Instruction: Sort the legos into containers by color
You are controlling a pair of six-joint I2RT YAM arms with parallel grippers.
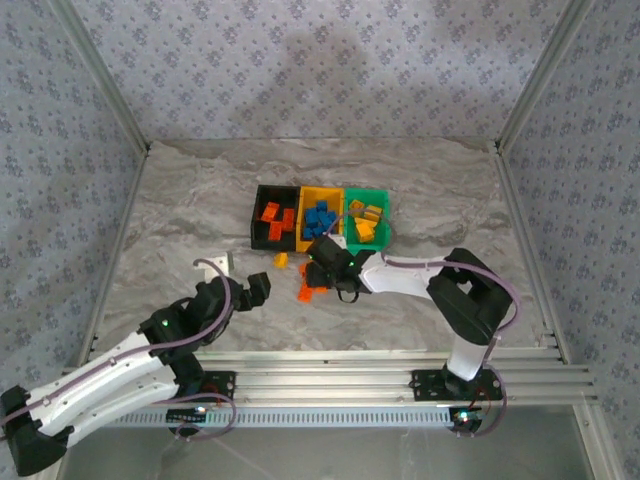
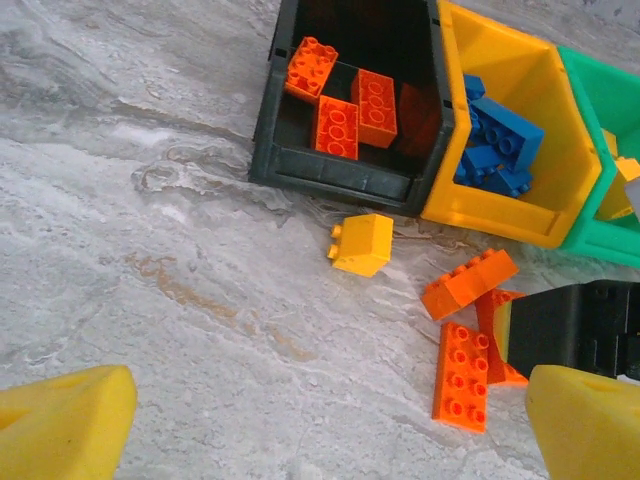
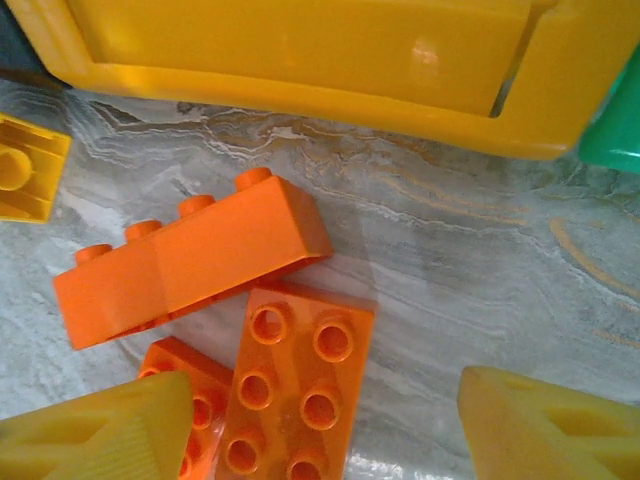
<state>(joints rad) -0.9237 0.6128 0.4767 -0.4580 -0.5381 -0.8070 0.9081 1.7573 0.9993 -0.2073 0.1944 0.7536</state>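
three joined bins are noted at mid-table. the black bin [image 2: 330,175], on the left, is loaded with sorted red-orange bricks [image 2: 345,110]; the yellow-orange bin [image 2: 455,110], in the middle, with blue bricks [image 2: 500,140]; the green bin [image 2: 605,245], on the right, with yellow bricks [image 1: 365,220]. just near of the bins, a loose yellow brick [image 2: 362,244] and three loose red-orange bricks [image 3: 190,255] are left on the marble table [image 1: 180,220]. the right gripper [image 3: 320,425] is held over this red-orange cluster, fingers spread wide, nothing gripped. the left gripper [image 2: 330,425] is held nearer and further left, apart from the bricks, fingers wide, empty.
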